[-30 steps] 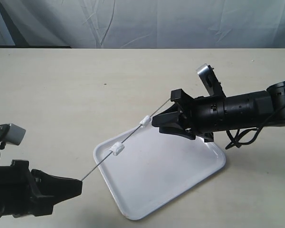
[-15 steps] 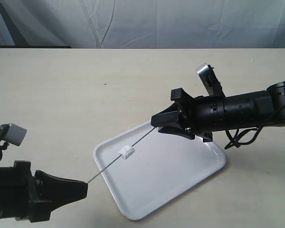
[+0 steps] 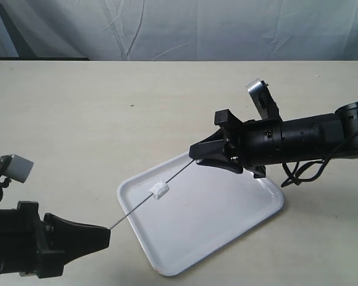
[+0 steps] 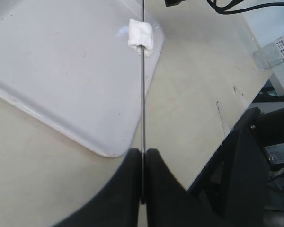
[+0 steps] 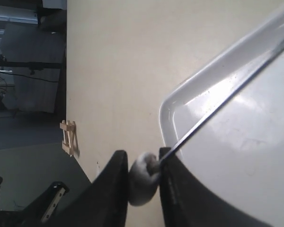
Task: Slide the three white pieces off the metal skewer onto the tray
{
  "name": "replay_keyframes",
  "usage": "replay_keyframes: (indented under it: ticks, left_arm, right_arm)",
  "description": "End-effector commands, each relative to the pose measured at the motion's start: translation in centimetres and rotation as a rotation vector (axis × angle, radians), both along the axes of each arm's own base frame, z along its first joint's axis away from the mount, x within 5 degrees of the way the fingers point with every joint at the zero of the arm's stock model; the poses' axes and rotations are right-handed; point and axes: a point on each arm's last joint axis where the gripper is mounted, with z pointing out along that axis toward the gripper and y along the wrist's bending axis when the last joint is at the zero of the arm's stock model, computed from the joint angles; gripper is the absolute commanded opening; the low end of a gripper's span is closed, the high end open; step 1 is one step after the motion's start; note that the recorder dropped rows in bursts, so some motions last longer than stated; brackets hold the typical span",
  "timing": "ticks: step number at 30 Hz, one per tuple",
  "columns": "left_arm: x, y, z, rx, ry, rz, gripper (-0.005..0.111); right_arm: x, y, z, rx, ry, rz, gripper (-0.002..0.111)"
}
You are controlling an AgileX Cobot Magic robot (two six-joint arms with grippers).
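Observation:
The metal skewer point(image 3: 137, 210) slants above the tray point(image 3: 215, 232), spanning between my two grippers. My left gripper point(image 3: 106, 233) is shut on its lower end, as the left wrist view confirms point(image 4: 143, 153). One white piece point(image 3: 159, 191) sits on the skewer point(image 4: 142, 94) over the tray's near-left part and shows as a soft lump point(image 4: 141, 35). My right gripper point(image 3: 195, 154) is shut on a second white piece point(image 5: 143, 178) at the skewer's point(image 5: 217, 104) other end, by the tray's rim point(image 5: 168, 118). The third piece is out of sight.
Black cables point(image 3: 298, 176) hang off the right arm past the tray's far right corner. A plastic bottle point(image 4: 274, 49) stands beyond the table's edge in the left wrist view. A pale cloth backdrop hangs behind the beige table point(image 3: 77, 119).
A second ago the right fingers stood open round the skewer beside the upper piece; they now pinch that piece. The skewer and left gripper shifted, carrying the other piece further over the tray.

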Motion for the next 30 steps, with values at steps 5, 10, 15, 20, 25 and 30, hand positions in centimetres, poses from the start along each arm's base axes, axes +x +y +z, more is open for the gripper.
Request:
replay_keyframes:
  ticks: [5,10,15,20,25,30]
  left_arm:
    - [0.0,0.0,0.0,0.018,-0.02,-0.012,0.0]
    - [-0.5,0.2,-0.4,0.068,0.01,-0.052,0.0]
    - [-1.0,0.3,-0.8,0.103,0.065,-0.081,0.0]
    - [-1.1,0.3,-0.9,0.089,0.125,-0.054,0.0]
    - [-1.8,0.5,-1.5,0.083,0.185,-0.044,0.0]
    - [-2.3,0.7,-2.1,0.097,0.205,-0.036,0.0]
  right_arm:
    - [0.1,0.0,0.1,0.007,-0.008,0.005,0.011]
    - [0.2,-0.2,-0.2,-0.029,-0.011,-0.017,0.011]
    - [0.5,-0.5,-0.6,-0.082,-0.014,-0.051,0.011]
    - [0.9,-1.0,-1.1,-0.152,-0.019,-0.093,0.011]
    - [1.3,-1.4,-1.5,-0.216,-0.027,-0.133,0.011]
    - [2.2,-1.3,-0.8,-0.22,-0.063,-0.147,0.011]
